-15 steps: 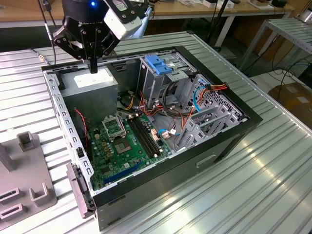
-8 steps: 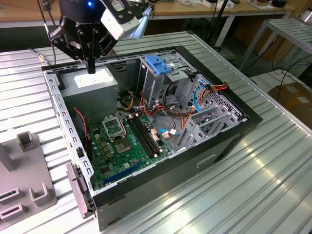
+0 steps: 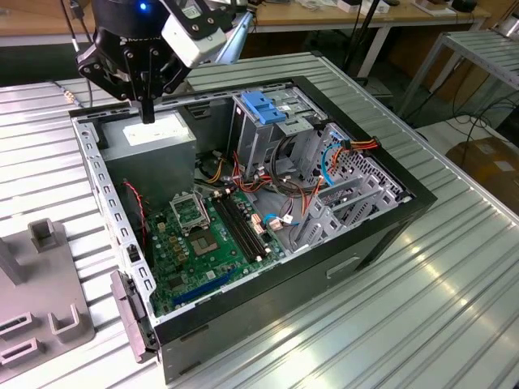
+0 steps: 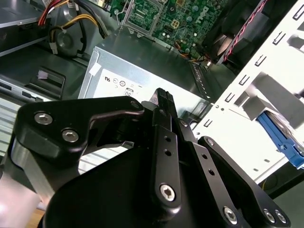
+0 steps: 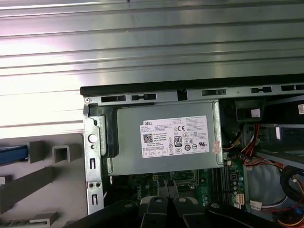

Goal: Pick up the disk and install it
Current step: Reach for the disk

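The disk (image 5: 13, 155) is caught in the first wrist view as one blue-railed edge. It is lodged against the grey holder (image 5: 28, 183) on the tabletop (image 3: 454, 267), outside the computer case (image 3: 284, 304) and well apart from the fingers (image 5: 161, 190). In the second wrist view the same blue rail is glimpsed past the pale chassis wall (image 4: 247, 109). Little more of the disk can be made out.

One arm (image 3: 130, 32) is seen in the exterior view, held over the rear corner of the open case. Its gripper (image 3: 148, 115) is pointed straight down. Two fingers are counted and they are pressed together, with nothing carried between them. They are hung just above one grey power supply (image 3: 150, 150), right over its one white sticker (image 3: 152, 130), and no contact can be confirmed.

Below and beyond the fingers, inside the case, one green motherboard (image 3: 203, 243) is laid flat, with one square processor socket (image 3: 188, 212) on it. Across the case from the fingers, one metal drive cage (image 3: 268, 134) is stood upright, topped by one blue handle (image 3: 263, 105). Loose cables (image 3: 324, 162) in red, orange, yellow and blue are draped beside that cage.
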